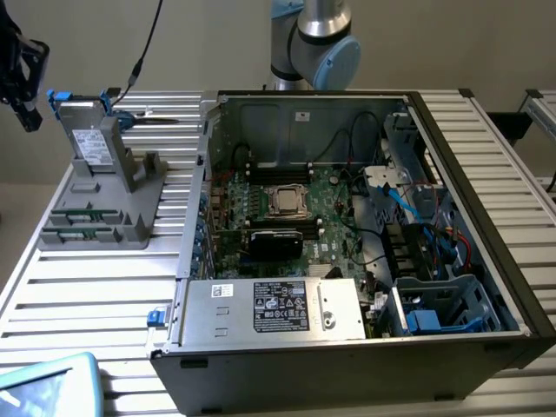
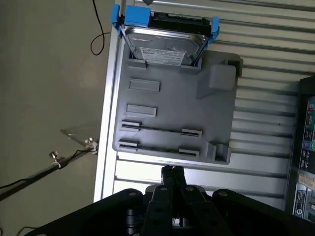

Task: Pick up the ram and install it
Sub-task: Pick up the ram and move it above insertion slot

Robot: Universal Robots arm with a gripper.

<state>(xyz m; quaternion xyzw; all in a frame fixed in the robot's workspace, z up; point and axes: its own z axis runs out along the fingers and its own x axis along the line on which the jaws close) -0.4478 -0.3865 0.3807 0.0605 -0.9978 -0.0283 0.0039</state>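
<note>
Gripper (image 2: 172, 172): fingers pressed together, nothing held; hangs over table (image 2: 246, 173) slats just beside holder.
Ram (image 1: 80, 234): thin green stick on edge in holder's nearest slot, apart from gripper.
2nd stick (image 1: 82, 214): next slot back.
Holder (image 2: 172, 98): grey tray.
Drive (image 2: 165, 46): grey, blue tabs, upright at holder's far end.
Case (image 1: 347, 373): open, on the exterior view's right of holder.

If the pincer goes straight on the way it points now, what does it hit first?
Likely the slatted table, just short of the grey holder with the ram. Depth is unclear, so it might catch the holder's near edge instead. The pincer is shut.
</note>
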